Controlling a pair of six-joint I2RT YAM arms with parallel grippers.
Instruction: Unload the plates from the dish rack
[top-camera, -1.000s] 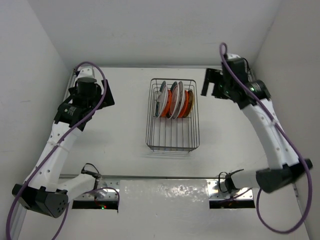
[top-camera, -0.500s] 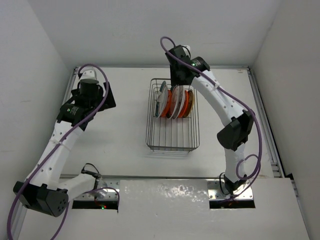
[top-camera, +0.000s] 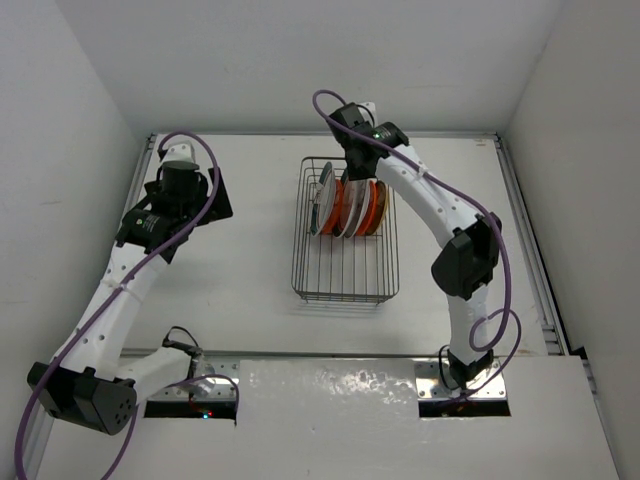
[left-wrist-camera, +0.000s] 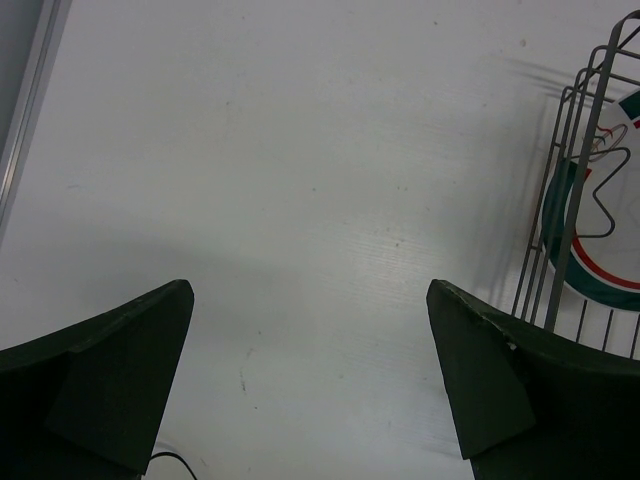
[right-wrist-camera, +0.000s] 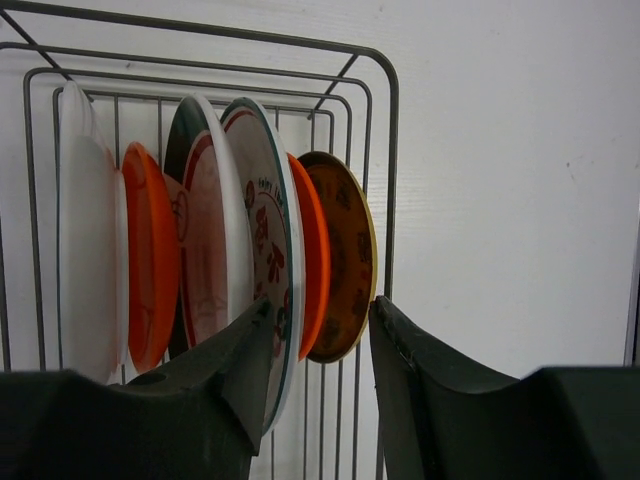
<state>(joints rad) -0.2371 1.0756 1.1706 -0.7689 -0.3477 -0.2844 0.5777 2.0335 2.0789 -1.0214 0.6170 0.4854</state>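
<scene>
Right end effector half-closed astride white and orange plates in dish rack; grip itself unclear

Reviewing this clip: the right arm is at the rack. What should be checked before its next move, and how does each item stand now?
1. Right gripper is lined up with the plate edges: ok. Its fingers straddle the green-rimmed white plate and the orange plate next to it.
2. Only one plate sits between the fingers: not ok, two rims appear to be in the gap.
3. Fingers are firmly on a plate: cannot tell, no contact is visible.
4. Plates stand upright in the dish rack: ok.
5. Left gripper is open and off to the side of the rack: ok, it hangs over the table.
</scene>
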